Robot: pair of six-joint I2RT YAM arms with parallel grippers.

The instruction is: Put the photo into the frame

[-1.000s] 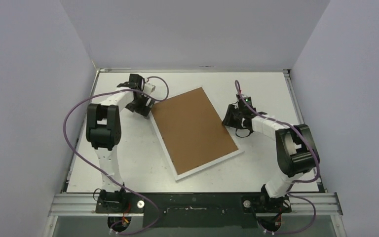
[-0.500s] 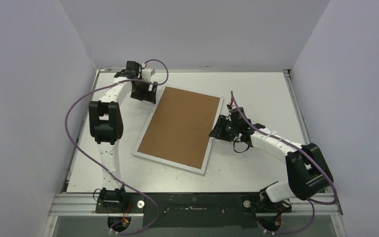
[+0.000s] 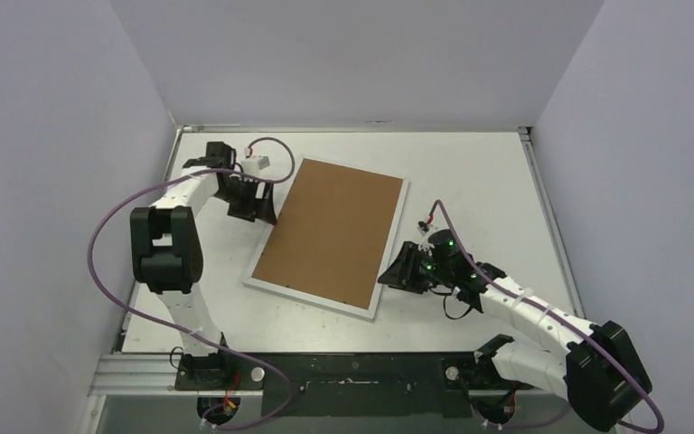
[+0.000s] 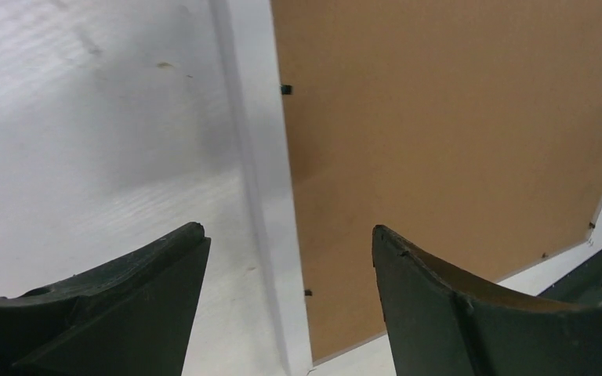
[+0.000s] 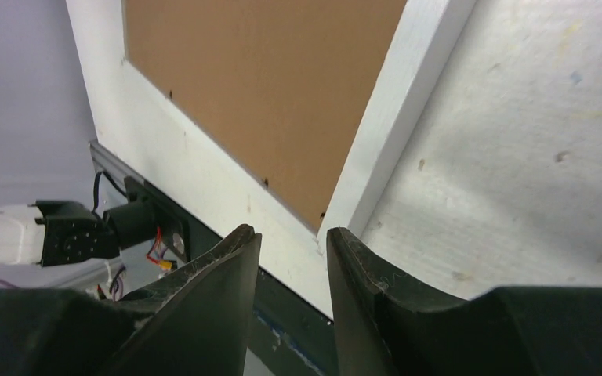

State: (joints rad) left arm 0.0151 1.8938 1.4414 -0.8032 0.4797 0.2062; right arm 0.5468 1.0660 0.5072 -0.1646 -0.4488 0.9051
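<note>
Two grippers flank the frame [image 5: 400, 117], which has swung round, face down, backing [image 3: 330, 231] up. Beside its left edge the left gripper [image 4: 286, 235] hangs spread. At its near corner the right gripper [image 5: 292, 233] is partly open, empty. No photo shows; it is probably already underneath.

Nothing here can be read: no word, number, label or brand mark shows anywhere on the worktop [image 3: 479, 181]. The brown backing board [image 3: 332, 233], set in the white frame [image 5: 407, 102] at the centre, is blank across its whole face. On the pale surface at the frame's 3 o'clock side the only marks are scuffs and specks, not lettering. The black mounting rail [image 3: 361, 389] at 6 o'clock carries nothing legible at this size.
</note>
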